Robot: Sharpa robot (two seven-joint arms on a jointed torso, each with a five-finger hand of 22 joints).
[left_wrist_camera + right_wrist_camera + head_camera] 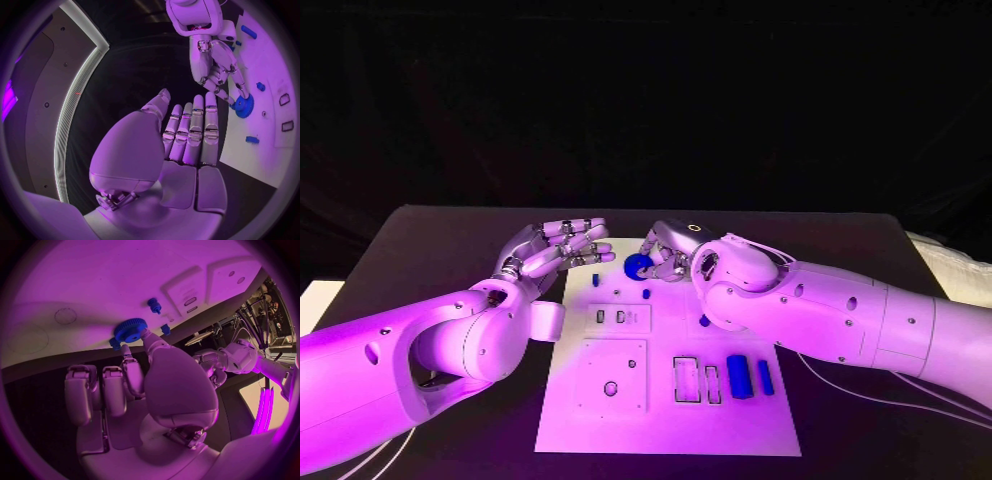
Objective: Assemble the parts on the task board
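Observation:
The white task board (589,420) lies in the middle of the table. At its far edge my right hand (681,249) pinches a blue gear (638,266) between its fingertips, a little above the board's surface. The gear (129,330) has a toothed rim, and the right hand (214,61) reaches down to the gear (244,106) in the left wrist view. My left hand (560,250) hovers just left of the board's far corner, fingers straight and apart, holding nothing. Small blue pegs (597,281) (646,293) stand near the gear.
Two long blue parts (738,376) (764,376) lie at the board's right side next to two narrow slots (687,380). A square inset plate (612,376) with holes sits on the board's left half. Another small blue part (702,321) lies beside my right forearm.

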